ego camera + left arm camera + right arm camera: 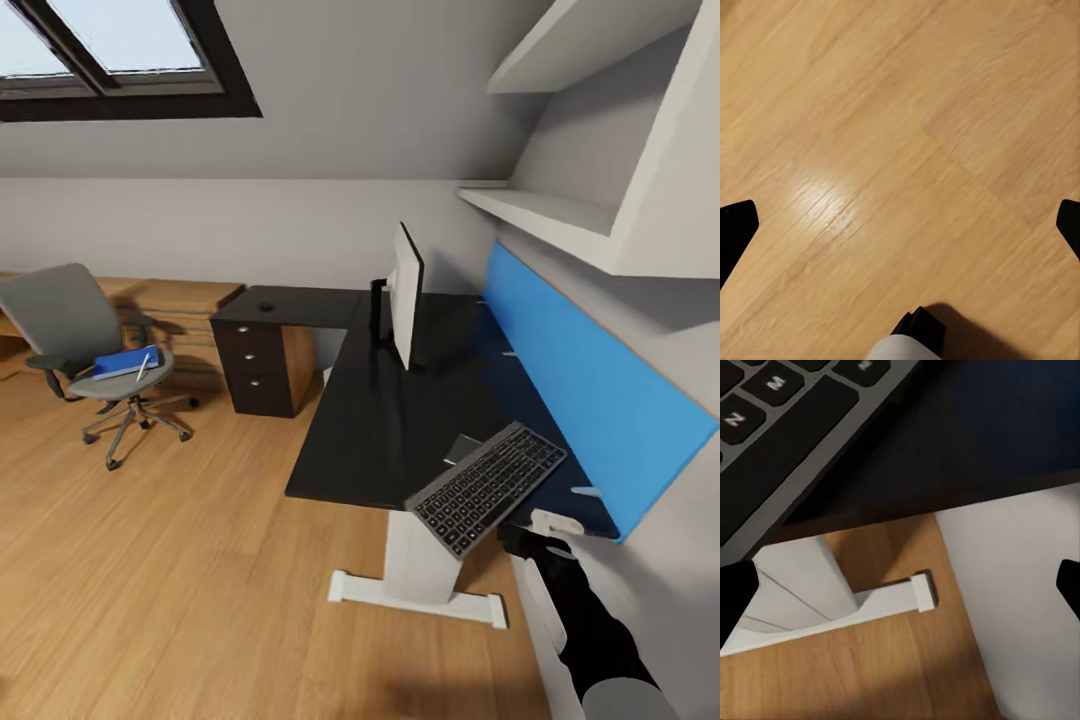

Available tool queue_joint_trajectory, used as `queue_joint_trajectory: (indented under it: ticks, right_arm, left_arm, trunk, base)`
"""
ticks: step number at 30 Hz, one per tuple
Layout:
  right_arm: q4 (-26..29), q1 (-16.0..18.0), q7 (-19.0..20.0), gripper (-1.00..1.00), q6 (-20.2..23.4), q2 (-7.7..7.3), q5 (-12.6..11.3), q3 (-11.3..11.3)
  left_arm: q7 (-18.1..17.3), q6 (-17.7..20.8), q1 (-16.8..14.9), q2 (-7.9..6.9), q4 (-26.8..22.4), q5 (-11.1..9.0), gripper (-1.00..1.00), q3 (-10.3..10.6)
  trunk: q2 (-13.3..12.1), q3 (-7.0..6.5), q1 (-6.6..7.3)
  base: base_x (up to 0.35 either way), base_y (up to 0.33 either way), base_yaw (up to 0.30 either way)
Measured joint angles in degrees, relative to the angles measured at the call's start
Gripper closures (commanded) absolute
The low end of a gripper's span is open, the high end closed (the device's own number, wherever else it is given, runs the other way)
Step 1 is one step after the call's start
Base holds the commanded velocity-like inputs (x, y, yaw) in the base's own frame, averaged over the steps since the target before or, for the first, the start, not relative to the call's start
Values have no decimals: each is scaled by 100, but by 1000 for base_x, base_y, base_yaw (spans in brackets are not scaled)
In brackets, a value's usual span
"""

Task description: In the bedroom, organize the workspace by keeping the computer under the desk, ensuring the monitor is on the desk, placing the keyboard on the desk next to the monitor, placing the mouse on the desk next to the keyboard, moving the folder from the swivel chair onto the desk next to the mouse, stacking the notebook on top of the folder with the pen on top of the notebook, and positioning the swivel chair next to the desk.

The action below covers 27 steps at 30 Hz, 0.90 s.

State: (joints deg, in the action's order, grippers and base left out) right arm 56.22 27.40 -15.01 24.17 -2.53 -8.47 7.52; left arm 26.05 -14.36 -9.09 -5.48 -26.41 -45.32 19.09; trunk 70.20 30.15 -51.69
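The right tool [520, 540], jaws spread and empty, sits just beside the slim silver-framed, dark-keyed keyboard [488, 488], at its five o'clock. The keyboard overhangs the glossy black tabletop [370, 430] edge; likely light, stiff and slippery, it is best pinched across a long edge. The left tool [900, 225] gapes over the floor.

The monitor [408, 295] stands edge-on, so its screen face cannot be read. The keyboard [487, 487] overhangs the near edge of the desk [380, 420]; it rests there and is not held. The right gripper [527, 540] sits partly behind it, jaws open and empty. On the swivel chair [90, 350], far left, the folder [128, 361] hides any notebook; the pen [143, 367] is a faint sliver.
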Motion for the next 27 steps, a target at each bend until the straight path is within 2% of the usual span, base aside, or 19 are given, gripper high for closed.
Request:
queue_joint_trajectory:
  ticks: [14,17,21,27]
  right_arm:
    - [50,0,57,-100,-10,0,-24,-26]
    - [53,0,61,-100,-11,7,-25,-88]
    - [54,1,50,-100,-15,2,-20,-350]
    - [54,1,45,-100,-92,1,-15,-425]
  left_arm:
    - [0,9,-1,1,2,7,-100,26]
    - [1,11,0,0,1,8,-100,28]
    - [1,10,1,0,0,8,-100,29]
    - [1,16,1,2,0,7,-100,35]
  trunk:
    - [0,0,0]
    - [0,0,0]
    - [0,0,0]
    - [0,0,0]
  base:
    - [85,73,21]
    - [6,5,195]
    - [1,1,258]
    - [0,0,257]
